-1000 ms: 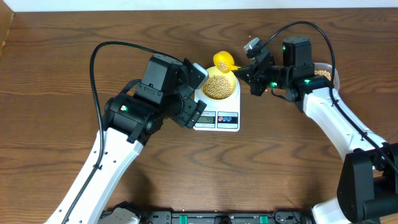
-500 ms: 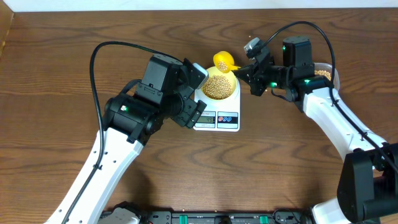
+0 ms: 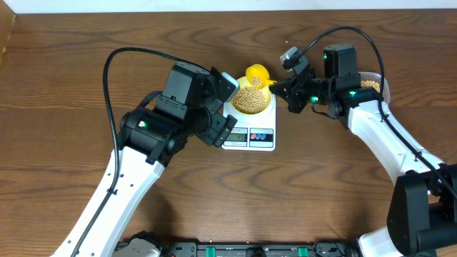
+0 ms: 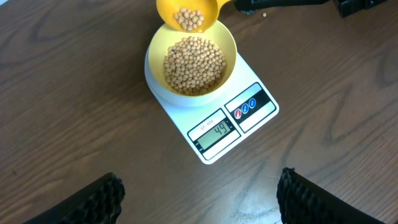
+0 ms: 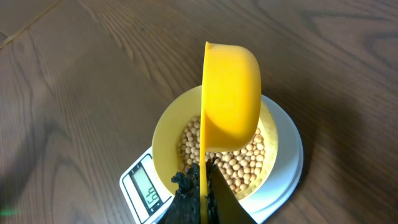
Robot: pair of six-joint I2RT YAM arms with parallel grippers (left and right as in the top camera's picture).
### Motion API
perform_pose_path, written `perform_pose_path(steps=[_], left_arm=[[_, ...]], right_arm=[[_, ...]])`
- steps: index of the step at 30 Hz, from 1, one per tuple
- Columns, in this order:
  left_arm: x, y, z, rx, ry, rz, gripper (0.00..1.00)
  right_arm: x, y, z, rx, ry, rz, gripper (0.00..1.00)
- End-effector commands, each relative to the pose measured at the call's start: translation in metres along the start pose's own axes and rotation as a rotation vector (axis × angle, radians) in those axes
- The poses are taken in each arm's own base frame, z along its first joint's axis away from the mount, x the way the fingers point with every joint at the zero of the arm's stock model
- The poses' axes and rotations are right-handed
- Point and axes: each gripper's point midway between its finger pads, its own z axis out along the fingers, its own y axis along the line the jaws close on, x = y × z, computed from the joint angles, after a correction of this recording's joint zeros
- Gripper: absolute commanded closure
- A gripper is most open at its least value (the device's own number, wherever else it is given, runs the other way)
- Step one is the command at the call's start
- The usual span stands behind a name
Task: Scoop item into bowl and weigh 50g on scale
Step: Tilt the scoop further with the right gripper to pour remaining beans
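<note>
Closer came the scoop [image 3: 257,73], tipped over the bowl [image 4: 231,48], right gripper [image 3: 280,84] clamped on its handle, left gripper [image 4: 199,202] gaping. Most beans [image 4: 194,63] sat in the bowl on the scale [image 4: 180,113] toward the tabletop's far edge. With the display [image 4: 214,134] at 49, barely a trickle looked wise.

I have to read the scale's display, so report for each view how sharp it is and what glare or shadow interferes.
Left wrist: scale display sharp, evenly lit, reads 49, with a faint sheen only on the table below it. Right wrist: display sits at the lower edge, skewed, beside the close yellow scoop that fills the centre. Overhead: display small but readable, no glare.
</note>
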Motion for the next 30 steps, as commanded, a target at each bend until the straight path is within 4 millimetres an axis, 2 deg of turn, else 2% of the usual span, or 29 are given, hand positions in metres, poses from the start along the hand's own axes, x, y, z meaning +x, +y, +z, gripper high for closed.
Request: perform_pose_path(steps=[1, 5, 9, 11, 15, 18, 30], left_arm=[[-0.002, 0.000, -0.002, 0.008, -0.008, 0.007, 0.19], [-0.002, 0.000, -0.002, 0.008, -0.008, 0.007, 0.19], [-0.002, 0.000, -0.002, 0.008, -0.008, 0.007, 0.19], [-0.002, 0.000, -0.002, 0.008, -0.008, 0.007, 0.19], [-0.002, 0.000, -0.002, 0.008, -0.008, 0.007, 0.19], [-0.002, 0.000, -0.002, 0.008, -0.008, 0.007, 0.19], [-0.002, 0.000, -0.002, 0.008, -0.008, 0.007, 0.19]], right_arm=[[-0.003, 0.006, 0.000, -0.013, -0.004, -0.020, 0.99], [-0.002, 0.006, 0.000, -0.014, 0.000, -0.063, 0.99], [-0.013, 0.004, 0.000, -0.001, -0.039, -0.202, 0.99], [-0.013, 0.005, 0.000, -0.006, -0.041, -0.181, 0.99], [0.005, 0.008, 0.000, -0.024, 0.025, -0.100, 0.99], [-0.008, 0.006, 0.000, -0.012, -0.022, -0.158, 0.99], [-0.006, 0.008, 0.001, -0.015, -0.013, -0.064, 0.99]])
